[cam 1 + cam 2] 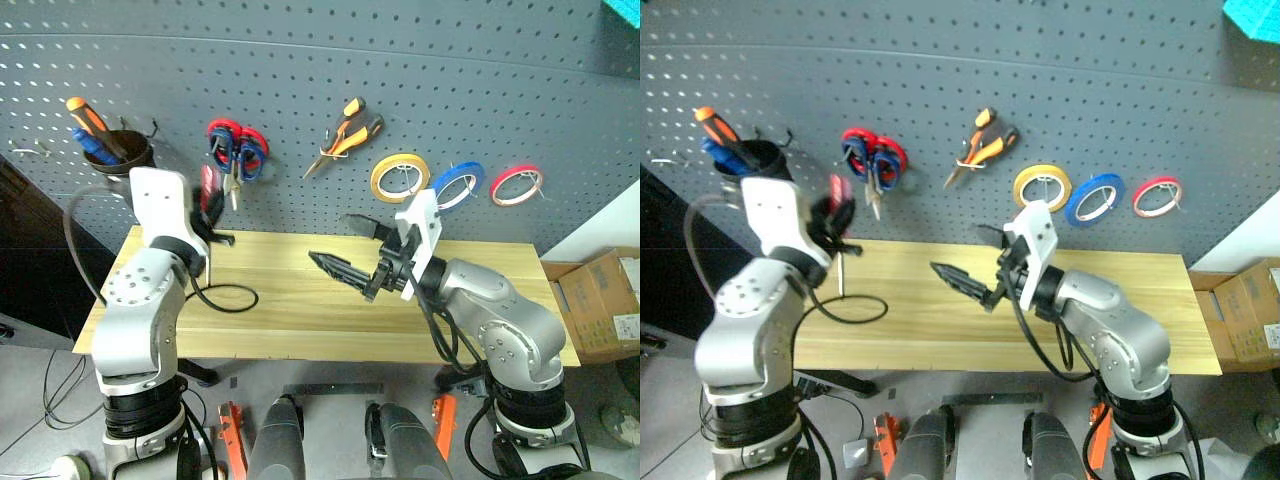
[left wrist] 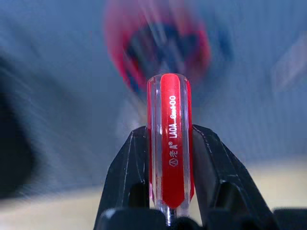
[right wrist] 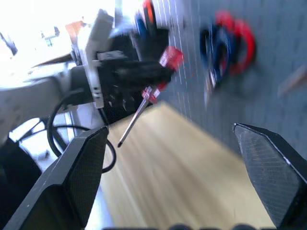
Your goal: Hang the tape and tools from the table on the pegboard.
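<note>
Gripping a red-handled screwdriver (image 2: 169,143) handle-up in my clamped left gripper (image 2: 168,158), ready for the pegboard (image 1: 300,80), w/ right gripper (image 1: 350,250) wide open, empty.

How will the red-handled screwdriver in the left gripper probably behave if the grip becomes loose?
The screwdriver has a smooth, glossy handle, so it could slip between the left gripper's fingers. It looks rigid, with a thin metal shaft hanging below, so it should not bend. Its rounded handle would probably roll on the table.

Left gripper (image 3: 160,72) clamps red screwdriver (image 3: 152,86) — table (image 3: 182,167) beneath
</note>
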`<state>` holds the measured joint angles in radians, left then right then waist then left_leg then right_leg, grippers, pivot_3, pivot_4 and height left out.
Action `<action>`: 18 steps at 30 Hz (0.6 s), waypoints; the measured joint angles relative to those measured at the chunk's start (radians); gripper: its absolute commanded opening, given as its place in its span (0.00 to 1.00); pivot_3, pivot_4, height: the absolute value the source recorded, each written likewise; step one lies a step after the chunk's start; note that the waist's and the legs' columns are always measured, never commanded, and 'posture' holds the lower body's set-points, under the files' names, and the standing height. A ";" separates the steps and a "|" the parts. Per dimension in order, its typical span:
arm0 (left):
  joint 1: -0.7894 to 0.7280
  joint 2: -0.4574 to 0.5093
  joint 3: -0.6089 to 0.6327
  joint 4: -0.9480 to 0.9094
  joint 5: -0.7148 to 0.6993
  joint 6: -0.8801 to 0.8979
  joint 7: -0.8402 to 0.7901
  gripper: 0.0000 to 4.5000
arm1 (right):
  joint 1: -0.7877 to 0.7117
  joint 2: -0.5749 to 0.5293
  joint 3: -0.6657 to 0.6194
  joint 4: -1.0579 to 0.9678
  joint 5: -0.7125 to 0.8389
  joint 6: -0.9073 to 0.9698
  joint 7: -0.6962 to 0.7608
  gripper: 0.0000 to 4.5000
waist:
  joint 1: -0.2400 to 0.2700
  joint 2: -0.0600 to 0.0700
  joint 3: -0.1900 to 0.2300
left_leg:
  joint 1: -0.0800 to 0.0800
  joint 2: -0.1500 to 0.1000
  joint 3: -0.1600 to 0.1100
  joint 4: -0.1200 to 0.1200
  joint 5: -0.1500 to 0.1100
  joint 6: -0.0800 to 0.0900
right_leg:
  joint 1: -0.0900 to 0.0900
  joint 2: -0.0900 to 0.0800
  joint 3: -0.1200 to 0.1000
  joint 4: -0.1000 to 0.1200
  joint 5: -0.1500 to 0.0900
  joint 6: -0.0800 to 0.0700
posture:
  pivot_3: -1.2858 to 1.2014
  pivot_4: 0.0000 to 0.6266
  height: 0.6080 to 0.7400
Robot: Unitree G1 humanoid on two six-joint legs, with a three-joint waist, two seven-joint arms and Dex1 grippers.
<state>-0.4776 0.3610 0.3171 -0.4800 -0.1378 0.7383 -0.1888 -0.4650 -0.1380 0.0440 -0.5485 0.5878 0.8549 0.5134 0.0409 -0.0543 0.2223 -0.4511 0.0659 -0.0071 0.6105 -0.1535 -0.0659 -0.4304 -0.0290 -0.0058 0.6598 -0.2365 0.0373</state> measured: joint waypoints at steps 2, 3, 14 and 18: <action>-0.128 0.048 0.026 0.017 0.009 -0.043 0.032 0.19 | -0.048 0.052 -0.021 0.009 0.043 -0.003 -0.022 1.00 | 0.013 -0.001 -0.008 | 0.000 0.002 -0.005 0.000 0.002 -0.003 | 0.000 0.004 -0.002 -0.004 0.006 -0.003 | 0.62 0.07 1.00; -0.193 0.073 0.038 0.048 0.015 -0.087 0.046 0.19 | -0.077 0.069 -0.020 0.022 0.056 -0.012 -0.029 1.00 | 0.015 0.002 -0.020 | 0.000 0.002 -0.007 -0.001 0.003 -0.003 | 0.003 0.006 -0.002 -0.009 0.010 -0.004 | 0.62 0.06 1.00; -0.507 0.221 0.022 0.840 0.027 -0.576 -0.049 0.19 | -0.243 0.146 0.068 0.383 -0.137 -0.288 -0.075 1.00 | 0.041 0.009 -0.085 | 0.016 0.002 -0.006 -0.005 0.001 -0.005 | 0.019 0.006 -0.003 -0.016 0.012 -0.005 | 0.60 0.02 1.00; -0.631 0.262 0.024 1.155 0.025 -0.741 -0.084 0.19 | -0.243 0.164 0.065 0.421 -0.181 -0.357 -0.111 1.00 | 0.042 0.005 -0.087 | 0.016 0.002 -0.005 -0.005 0.003 -0.003 | 0.019 0.006 -0.003 -0.016 0.012 -0.005 | 0.59 0.02 1.00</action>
<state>-1.1084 0.6225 0.3410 0.6753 -0.1130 -0.0023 -0.2725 -0.7081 0.0257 0.1086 -0.1273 0.4063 0.4980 0.4021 0.0828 -0.0494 0.1348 -0.4355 0.0682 -0.0119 0.6056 -0.1508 -0.0686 -0.4117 -0.0234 -0.0086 0.6435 -0.2247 0.0324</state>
